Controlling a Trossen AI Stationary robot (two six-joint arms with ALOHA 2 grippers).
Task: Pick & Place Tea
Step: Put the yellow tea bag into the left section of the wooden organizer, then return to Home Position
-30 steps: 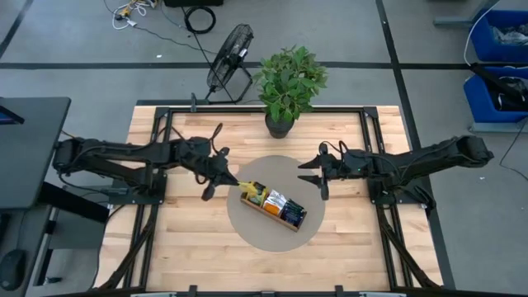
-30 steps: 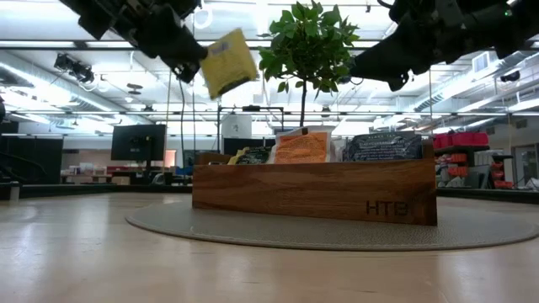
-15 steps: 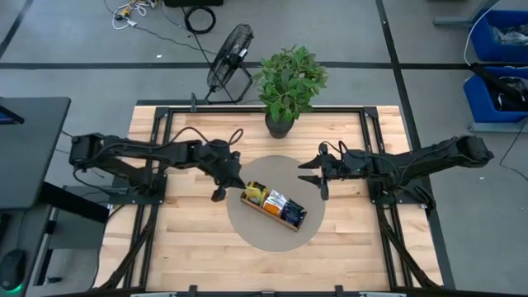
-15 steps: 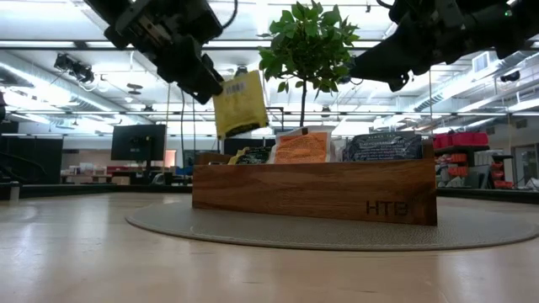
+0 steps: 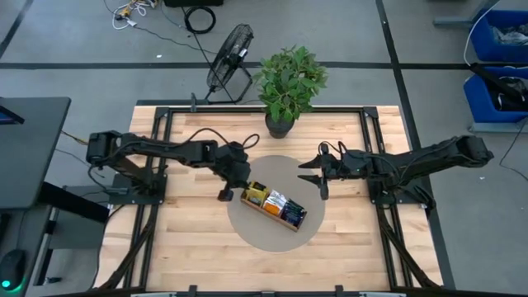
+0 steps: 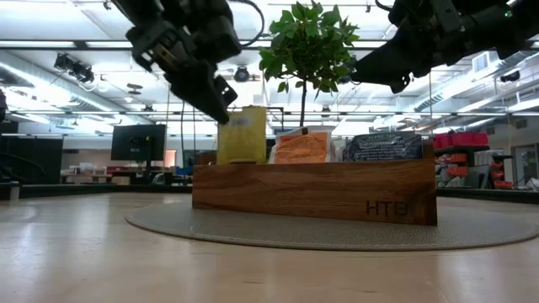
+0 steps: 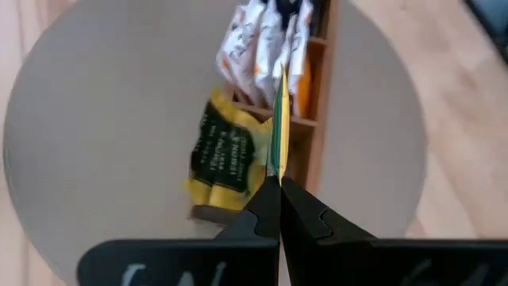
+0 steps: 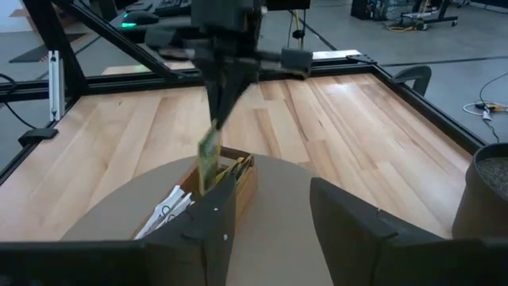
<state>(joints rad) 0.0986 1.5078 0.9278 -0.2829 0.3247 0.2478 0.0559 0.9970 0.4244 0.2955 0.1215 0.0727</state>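
Observation:
A long wooden tray (image 5: 274, 205) lies aslant on a round grey mat (image 5: 256, 233), with yellow (image 7: 222, 155), orange (image 6: 301, 147) and dark blue (image 6: 383, 147) tea sachets standing in it. My left gripper (image 6: 221, 114) hangs over the tray's left end, shut on a yellow tea sachet (image 6: 242, 135); the left wrist view shows that sachet edge-on (image 7: 279, 119). To the right of the tray my right gripper (image 5: 312, 176) hovers above the mat, open, with nothing between its fingers (image 8: 214, 218). My left gripper pinches the yellow sachet's upper left corner (image 6: 226, 119) between its two fingertips. The fingers slant down from the table's left side. The sachet hangs upright below them, its lower edge hidden behind the tray's wall (image 6: 244, 189) at the left-end compartment.
A potted plant (image 5: 287, 82) stands at the table's far edge behind the mat. A black fan (image 5: 229, 62) sits on the floor beyond it. Bare wood (image 5: 181, 239) lies near and left of the mat.
My left gripper has gone toward the table's right edge and down to the tray's left end, tipping its fingers further downward, still shut on the yellow sachet. The sachet has swung from tilted to upright and sunk until its lower edge is behind the tray's wall.

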